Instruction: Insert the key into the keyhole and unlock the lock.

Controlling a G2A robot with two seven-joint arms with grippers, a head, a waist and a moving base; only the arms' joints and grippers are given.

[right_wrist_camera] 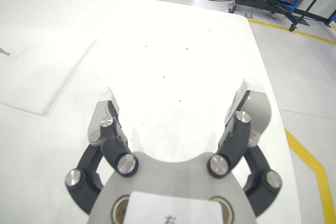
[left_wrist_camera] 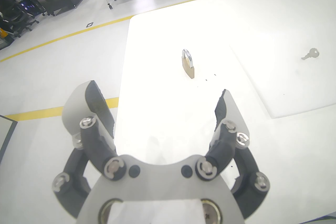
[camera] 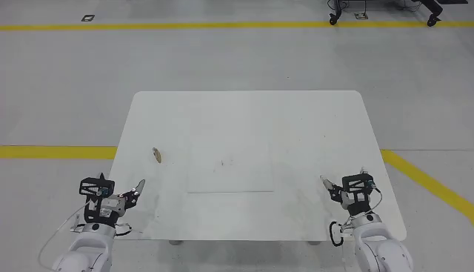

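A small brass padlock point(camera: 157, 153) with a silver shackle lies on the left part of the white table point(camera: 311, 124); the left wrist view has the padlock point(left_wrist_camera: 188, 63) ahead of my left gripper point(left_wrist_camera: 157, 89). A silver key point(camera: 221, 162) rests on a thin white mat point(camera: 229, 179) at the table's middle. The key point(left_wrist_camera: 310, 53) lies well off to the side of the lock, and its tip point(right_wrist_camera: 4, 52) reaches the right wrist view's border. My left gripper point(camera: 122, 187) hovers open at the near left corner. My right gripper point(camera: 346, 181) point(right_wrist_camera: 176, 88) hovers open at the near right corner, holding nothing.
The mat point(left_wrist_camera: 288, 83) has a slightly raised edge. Small dark specks dot the tabletop. Yellow floor lines run around the table, and wheeled racks and carts stand far behind it.
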